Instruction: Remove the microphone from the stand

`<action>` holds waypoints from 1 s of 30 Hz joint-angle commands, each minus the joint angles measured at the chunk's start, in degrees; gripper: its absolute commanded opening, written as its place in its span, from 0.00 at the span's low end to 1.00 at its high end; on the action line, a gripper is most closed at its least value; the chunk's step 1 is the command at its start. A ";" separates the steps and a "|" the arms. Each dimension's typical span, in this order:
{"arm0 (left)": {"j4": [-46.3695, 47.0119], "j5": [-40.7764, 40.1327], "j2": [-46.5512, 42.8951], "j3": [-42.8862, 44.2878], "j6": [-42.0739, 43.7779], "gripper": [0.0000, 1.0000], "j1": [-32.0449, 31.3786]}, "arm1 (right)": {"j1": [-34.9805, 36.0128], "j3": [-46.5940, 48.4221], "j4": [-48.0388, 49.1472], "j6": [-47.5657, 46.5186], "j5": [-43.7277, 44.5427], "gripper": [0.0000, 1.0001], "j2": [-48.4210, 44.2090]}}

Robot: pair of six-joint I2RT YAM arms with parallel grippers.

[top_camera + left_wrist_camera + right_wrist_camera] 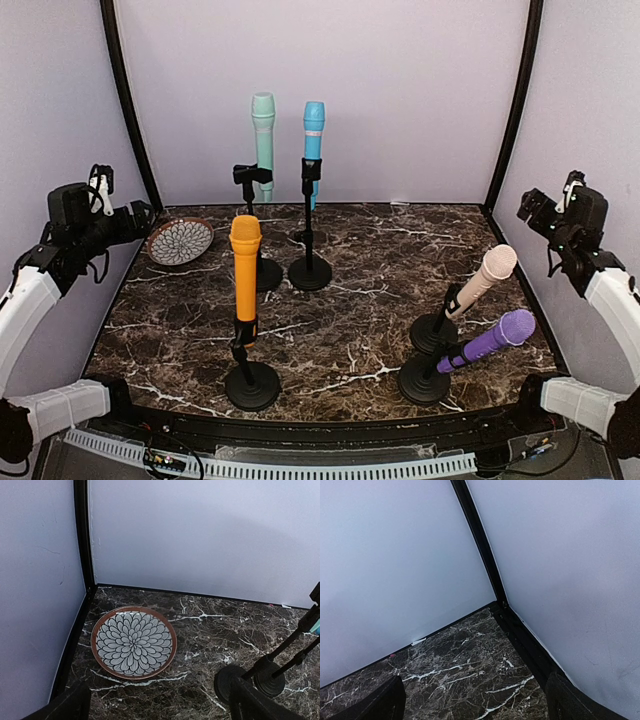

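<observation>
Both claws are released: left gripper mid-left, right gripper mid-right, apparently parked clear. The orange microphone, lower centre-left, stands upright, clipped in its stand.

The bench looks like dark polished marble, white-veined and faintly shiny. The plate seems glazed ceramic with a brown rim. The orange microphone looks smooth, matt plastic; its stand is matt black. The walls are smooth, dull.
</observation>
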 commanded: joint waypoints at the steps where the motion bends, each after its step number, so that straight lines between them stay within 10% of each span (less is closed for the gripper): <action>1: -3.09 1.44 -0.04 -0.16 -0.16 0.99 0.16 | -0.19 4.57 -5.00 0.93 -2.51 0.99 -2.05; 16: -9.79 23.36 -1.58 -1.15 -9.08 0.98 -0.96 | -0.19 18.81 -7.52 2.92 -20.93 0.99 2.37; 30: -19.08 24.57 -2.28 2.58 -11.06 0.91 -23.80 | 3.16 34.74 -19.39 2.34 -27.41 0.99 15.56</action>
